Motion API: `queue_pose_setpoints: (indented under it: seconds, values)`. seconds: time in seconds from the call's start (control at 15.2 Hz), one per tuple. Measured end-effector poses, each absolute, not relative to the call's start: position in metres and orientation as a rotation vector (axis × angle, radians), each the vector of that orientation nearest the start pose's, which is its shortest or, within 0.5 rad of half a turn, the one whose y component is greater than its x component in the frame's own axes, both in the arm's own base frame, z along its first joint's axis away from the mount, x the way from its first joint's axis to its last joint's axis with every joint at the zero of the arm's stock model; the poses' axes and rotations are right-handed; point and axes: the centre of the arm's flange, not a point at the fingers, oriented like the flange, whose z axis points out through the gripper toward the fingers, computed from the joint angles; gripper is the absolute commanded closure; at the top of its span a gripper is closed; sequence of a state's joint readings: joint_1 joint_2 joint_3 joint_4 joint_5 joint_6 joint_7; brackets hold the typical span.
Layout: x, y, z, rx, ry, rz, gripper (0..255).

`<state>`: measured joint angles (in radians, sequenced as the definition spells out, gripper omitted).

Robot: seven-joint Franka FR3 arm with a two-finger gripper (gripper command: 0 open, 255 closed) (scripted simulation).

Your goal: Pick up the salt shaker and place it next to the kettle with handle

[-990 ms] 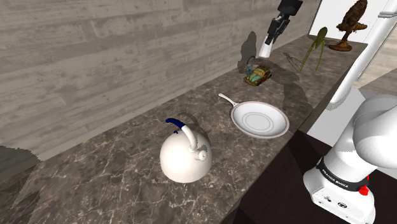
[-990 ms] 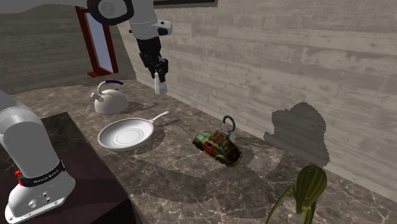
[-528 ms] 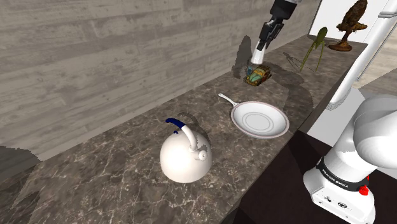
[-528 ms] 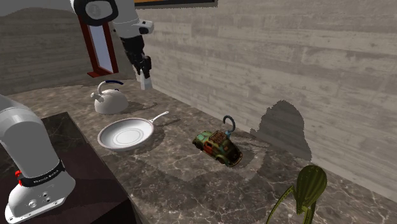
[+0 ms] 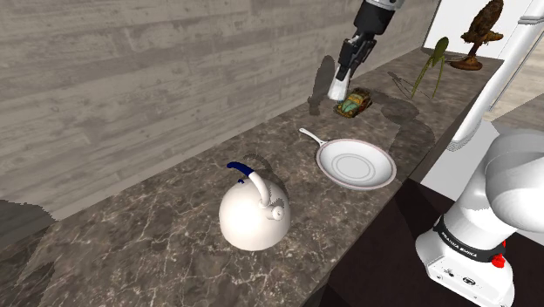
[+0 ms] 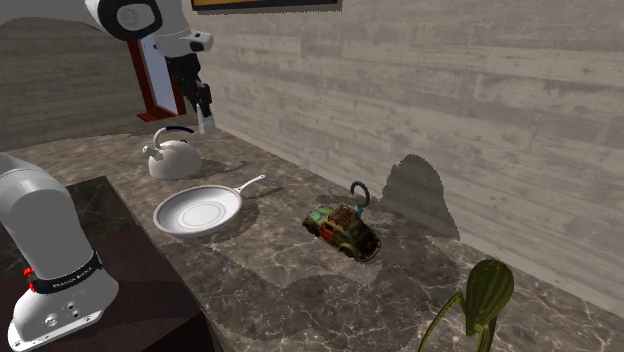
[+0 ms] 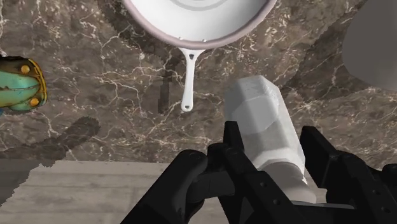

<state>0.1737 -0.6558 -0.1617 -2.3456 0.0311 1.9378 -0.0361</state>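
My black gripper (image 5: 345, 71) hangs high above the marble counter (image 5: 157, 235) and is shut on the white salt shaker (image 5: 338, 88), which sticks out below the fingers. In the wrist view the faceted shaker (image 7: 262, 118) is clasped between the two fingers (image 7: 233, 141), with the counter far beneath. The white kettle (image 5: 254, 214) with a dark blue handle stands well away toward the shoulder view's lower left. In the second exterior view the gripper (image 6: 203, 106) and shaker (image 6: 209, 123) hover above and just right of the kettle (image 6: 172, 157).
A white frying pan (image 5: 356, 164) lies between the kettle and a green toy car (image 5: 353, 103). Beneath the hand, the pan (image 7: 197, 19) points its handle toward the wall. A green plant (image 5: 433, 61) and a dark figurine (image 5: 481, 30) stand at the counter's far end. A plank wall (image 5: 174, 70) runs behind.
The arm has carried the shaker to the shoulder view's left, away from above the toy car and toward the kettle. The grip has stayed shut.
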Motion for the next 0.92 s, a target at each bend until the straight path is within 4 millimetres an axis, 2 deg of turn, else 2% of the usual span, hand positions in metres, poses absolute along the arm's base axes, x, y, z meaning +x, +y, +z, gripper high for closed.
queue_pose_setpoints:
  seconds: [0.92]
  values:
    - [0.346,0.179,0.585,-2.990,-0.092,-0.362,255]
